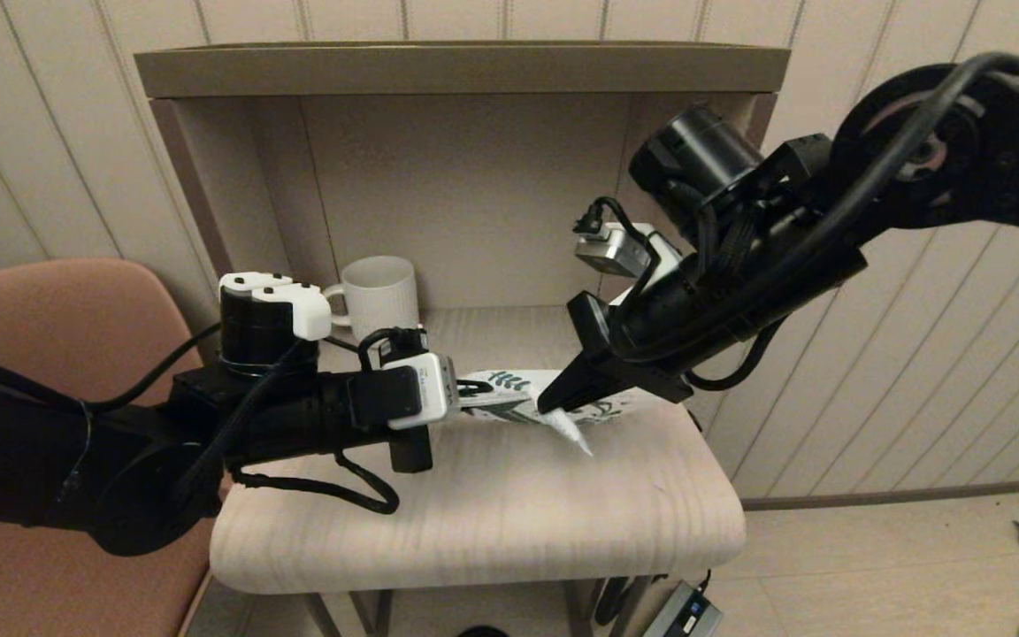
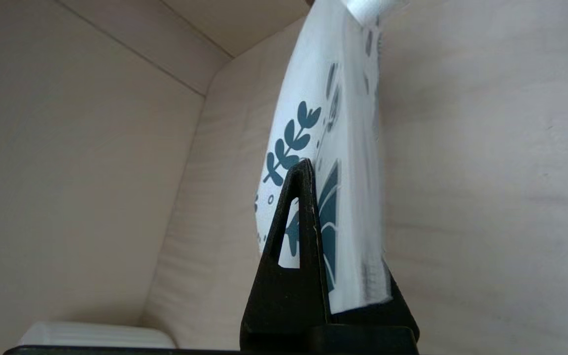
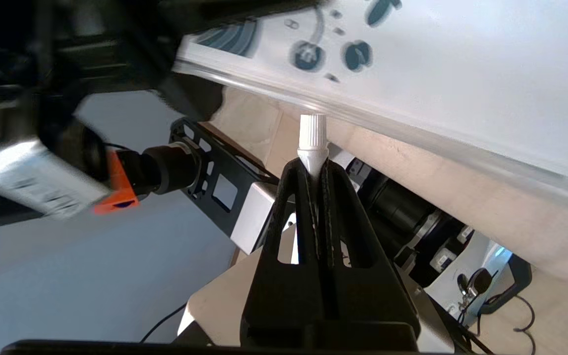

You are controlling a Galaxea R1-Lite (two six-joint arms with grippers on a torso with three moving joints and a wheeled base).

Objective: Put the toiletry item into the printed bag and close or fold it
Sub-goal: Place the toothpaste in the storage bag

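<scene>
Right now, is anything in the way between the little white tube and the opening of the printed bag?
Nothing visible stands between them. The right hand grips the tube with its cap almost at the printed bag's edge, which the left hand holds up above the table. Whether that edge is open cannot be told.

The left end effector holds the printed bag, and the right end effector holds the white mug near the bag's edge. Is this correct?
Not quite. The right end effector holds the toiletry item, not the mug; the right wrist view shows the small white tube pinched there. The mug stands untouched at the back. The left end effector does hold the printed bag.
</scene>
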